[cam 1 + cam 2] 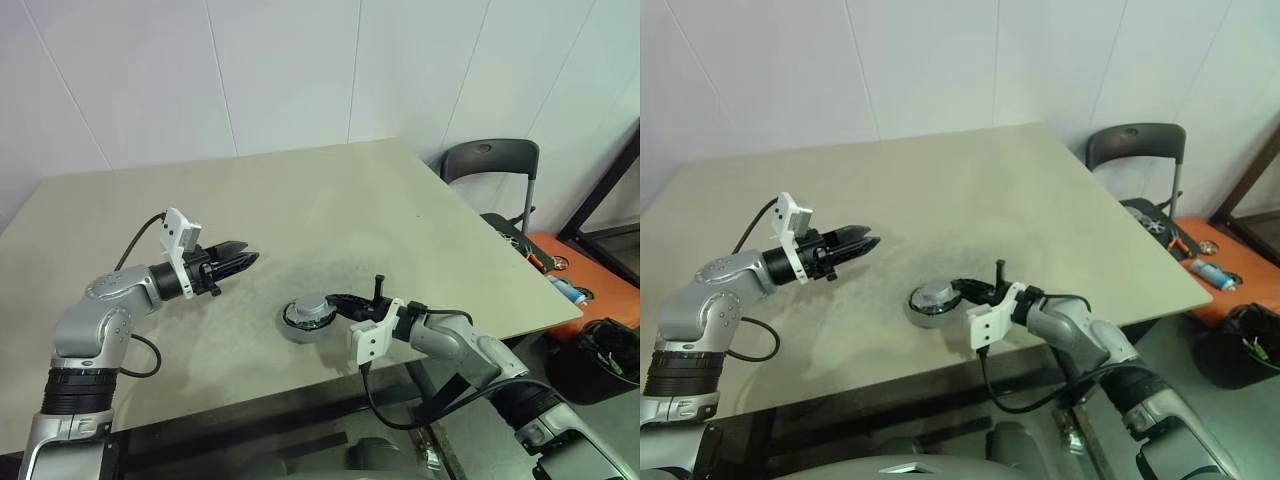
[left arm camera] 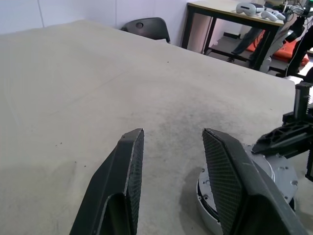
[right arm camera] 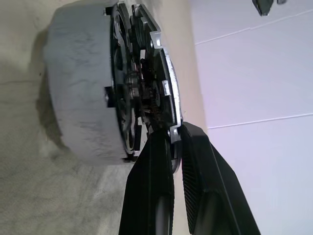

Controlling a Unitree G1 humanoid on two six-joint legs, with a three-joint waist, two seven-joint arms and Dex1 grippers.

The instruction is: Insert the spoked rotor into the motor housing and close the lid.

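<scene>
- Head views: the right gripper (image 1: pixel 338 298) reached in low over the table (image 1: pixel 300 190) to a round stack near the front edge. Its fingers lay closed at the rim of the lid (image 1: pixel 312 306), the grey-silver disc on top. The left gripper (image 1: pixel 245 259) hung above the table off to the stack's left, well apart from it, fingers a little parted and empty. A black chair (image 1: pixel 490 160) stood past the table's far right corner, with an orange box (image 1: pixel 560 262) and a dark bin (image 1: pixel 600 360) on the floor at the right.
- Left wrist view: the left fingers (image 2: pixel 128 171) stood apart with bare tabletop between them, holding nothing. Beyond one of them sat the stack, the lid's pale top showing, with the right gripper's dark fingers resting over its far side. A second table stood in the background.
- Right wrist view: the right gripper's two black fingers (image 3: pixel 156 181) pinched shut on the lid's thin edge. Close up, the stack showed layers: a thick grey base (image 3: pixel 78 83), then a black-rimmed wheel with pale spokes, the spoked rotor (image 3: pixel 120 98), then the lid tilted slightly off it. Copper windings could not be made out there.
</scene>
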